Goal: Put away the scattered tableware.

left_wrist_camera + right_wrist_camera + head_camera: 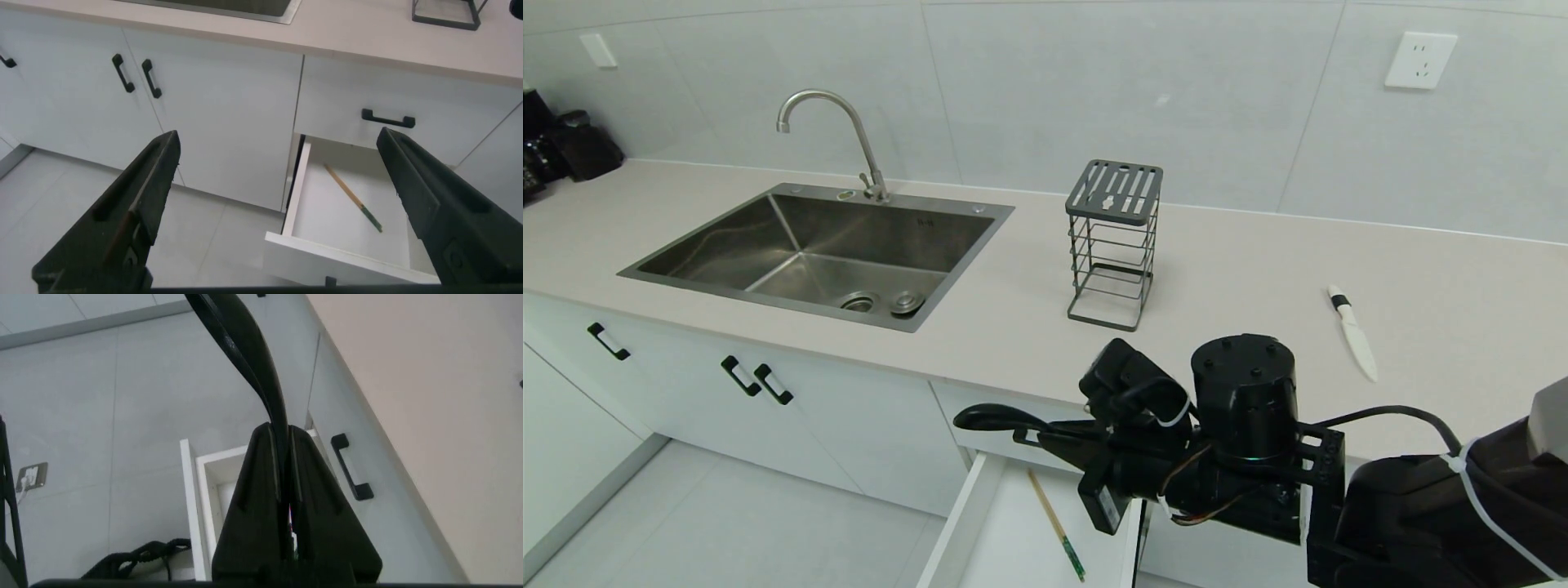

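Note:
My right gripper [1086, 437] is shut on the handle of a black spoon [996, 418], holding it level above the open white drawer [968, 523] below the counter edge. In the right wrist view the right gripper [286, 469] clamps the black spoon [237, 351], whose handle curves away from the fingers. A wooden chopstick with a green tip [1055, 525] lies in the drawer. A white knife with a black band [1352, 331] lies on the counter to the right. My left gripper [278, 140] hangs open in front of the cabinets, facing the drawer [294, 204] and chopstick [353, 197].
A dark wire utensil rack [1113, 242] stands on the counter's middle. The steel sink [686, 255] with its faucet [849, 131] is to the left. Black-handled cabinet doors [743, 377] run below the counter. A wall socket [1419, 60] is at the upper right.

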You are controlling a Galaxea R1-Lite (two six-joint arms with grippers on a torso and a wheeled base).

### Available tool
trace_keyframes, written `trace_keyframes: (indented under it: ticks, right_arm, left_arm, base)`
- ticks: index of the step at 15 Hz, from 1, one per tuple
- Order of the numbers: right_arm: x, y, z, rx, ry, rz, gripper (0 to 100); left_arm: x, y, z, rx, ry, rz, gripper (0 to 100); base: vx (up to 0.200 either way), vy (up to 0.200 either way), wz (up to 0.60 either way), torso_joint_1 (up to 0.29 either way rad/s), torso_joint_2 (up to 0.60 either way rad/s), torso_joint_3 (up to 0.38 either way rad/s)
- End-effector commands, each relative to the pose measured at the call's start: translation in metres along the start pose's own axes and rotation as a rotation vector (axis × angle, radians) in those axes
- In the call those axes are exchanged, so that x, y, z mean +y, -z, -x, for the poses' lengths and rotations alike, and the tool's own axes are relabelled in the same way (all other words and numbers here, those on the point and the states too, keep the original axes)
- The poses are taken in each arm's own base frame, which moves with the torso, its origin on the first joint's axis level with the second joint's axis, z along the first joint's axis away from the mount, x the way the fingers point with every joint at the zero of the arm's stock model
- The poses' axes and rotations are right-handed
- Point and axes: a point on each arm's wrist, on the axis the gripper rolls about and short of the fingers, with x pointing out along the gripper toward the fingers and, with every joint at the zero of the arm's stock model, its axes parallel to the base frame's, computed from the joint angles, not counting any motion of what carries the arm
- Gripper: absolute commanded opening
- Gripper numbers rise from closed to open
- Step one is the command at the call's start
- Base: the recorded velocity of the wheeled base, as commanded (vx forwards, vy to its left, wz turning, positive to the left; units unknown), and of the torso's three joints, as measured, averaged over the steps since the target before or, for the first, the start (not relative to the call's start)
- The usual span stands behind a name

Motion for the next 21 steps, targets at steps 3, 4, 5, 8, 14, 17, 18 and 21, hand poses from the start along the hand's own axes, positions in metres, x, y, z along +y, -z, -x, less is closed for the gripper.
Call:
trace_keyframes:
  ticks: [3,4,5,8,14,17,18,21]
  right_arm:
    - [0.006,-0.005,0.002,-0.018,-0.011,0.003,0]
    - [0.006,-0.006,0.002,-0.02,-0.011,0.003,0]
    - [0.006,-0.007,0.002,-0.023,-0.01,0.004,0]
    - [0.006,-0.005,0.002,-0.018,-0.008,0.004,0]
    - [0.008,0.009,0.008,0.049,0.03,-0.004,0]
    - [0.008,0.011,0.008,0.055,0.029,-0.004,0]
    - [0.008,0.011,0.008,0.055,0.029,-0.004,0]
    - [0.008,0.011,0.008,0.055,0.029,-0.004,0]
  left_arm:
    - [0.0,0.0,0.0,0.0,-0.001,0.0,100]
    - [0.0,0.0,0.0,0.0,0.001,0.0,100]
    - [0.0,0.0,0.0,0.0,-0.001,0.0,100]
    - [0.0,0.0,0.0,0.0,-0.001,0.0,100]
    - [0.0,0.0,0.0,0.0,-0.001,0.0,100]
    - [0.0,0.0,0.0,0.0,-0.001,0.0,100]
    - [0.0,0.0,0.0,0.0,-0.001,0.0,100]
    - [0.0,0.0,0.0,0.0,-0.001,0.0,100]
  base:
    - [0.0,0.0,0.0,0.0,0.0,0.0]
    - [0.0,0.0,0.0,0.0,0.0,0.0]
    - [0.0,0.0,0.0,0.0,0.0,0.0]
    - [0.0,0.0,0.0,0.0,0.0,0.0]
    - [0.0,0.0,0.0,0.0,0.0,0.0]
    - [0.0,0.0,0.0,-0.051,0.09,0.046]
    - [0.0,0.0,0.0,-0.203,0.41,0.207]
    - [0.0,0.0,0.0,-0.253,0.52,0.248]
